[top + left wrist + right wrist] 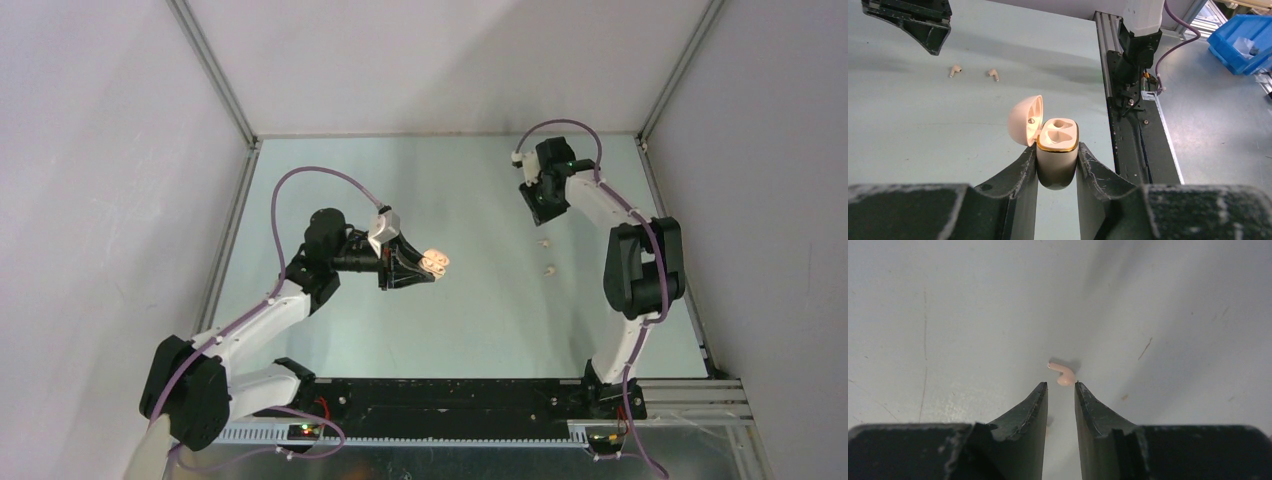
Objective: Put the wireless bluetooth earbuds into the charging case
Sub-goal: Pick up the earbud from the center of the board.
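An off-white charging case [1058, 162] with a gold rim is held upright off the table, and my left gripper [1057, 146] is shut on its body. Its lid [1024, 120] is hinged open to the left and both sockets show bare. In the top view the case [436, 262] sits left of centre. Two off-white earbuds [544, 241] [550, 270] lie on the table to the right. My right gripper [1061, 385] hovers over the farther earbud [1063, 374], jaws a little apart with nothing between them; the earbud lies just beyond the fingertips.
The table is a pale green sheet with metal frame posts and white walls around it. A black base rail [450, 400] runs along the near edge. A blue bin [1243, 40] stands off the table beyond the rail.
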